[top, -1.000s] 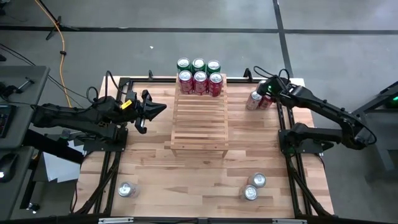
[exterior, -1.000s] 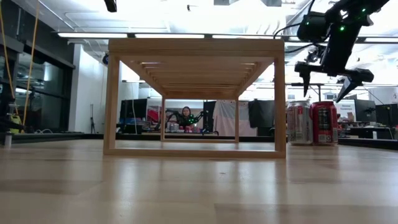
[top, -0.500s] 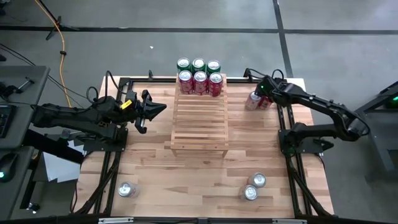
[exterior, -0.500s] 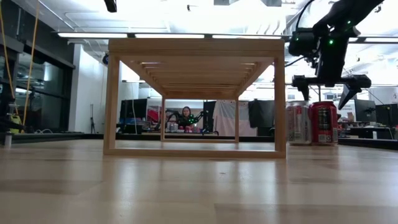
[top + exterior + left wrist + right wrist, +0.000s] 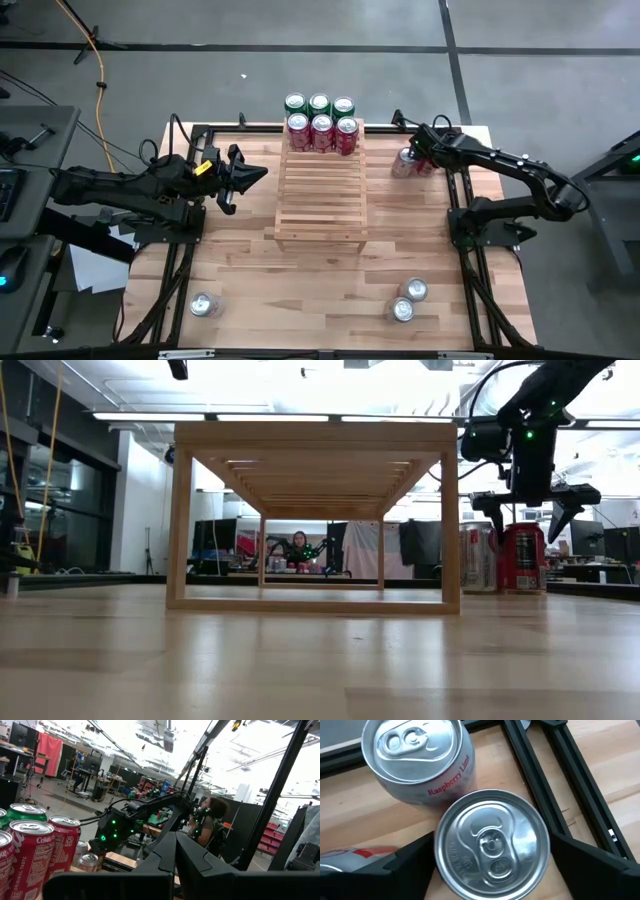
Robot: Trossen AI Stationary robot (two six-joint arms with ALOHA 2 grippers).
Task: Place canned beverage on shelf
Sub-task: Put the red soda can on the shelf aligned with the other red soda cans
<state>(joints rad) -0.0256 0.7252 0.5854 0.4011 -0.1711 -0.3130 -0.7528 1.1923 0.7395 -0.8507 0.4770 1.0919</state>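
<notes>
The wooden slatted shelf [image 5: 322, 195] stands mid-table, with three green and three red cans [image 5: 320, 125] upright on its far end. A red can [image 5: 522, 557] stands on the table right of the shelf, and the right wrist view shows its silver top [image 5: 492, 845]. My right gripper [image 5: 527, 528] is open and points down over it, one finger on each side of the can's top; I cannot tell whether they touch it. A silver Raspberry Lime can [image 5: 417, 760] stands right beside it. My left gripper [image 5: 252, 174] is shut and empty, left of the shelf.
One silver can [image 5: 203, 305] stands near the table's near left corner, and two more [image 5: 408, 300] stand near right. The black frame rail [image 5: 560, 780] runs close past the red can. People and other robot arms show in the room beyond the table.
My right gripper has come down and a little toward the table's left, from above the two cans until its fingers stand on either side of the red can's top. It has also levelled out from a tilt. The cans have not moved.
</notes>
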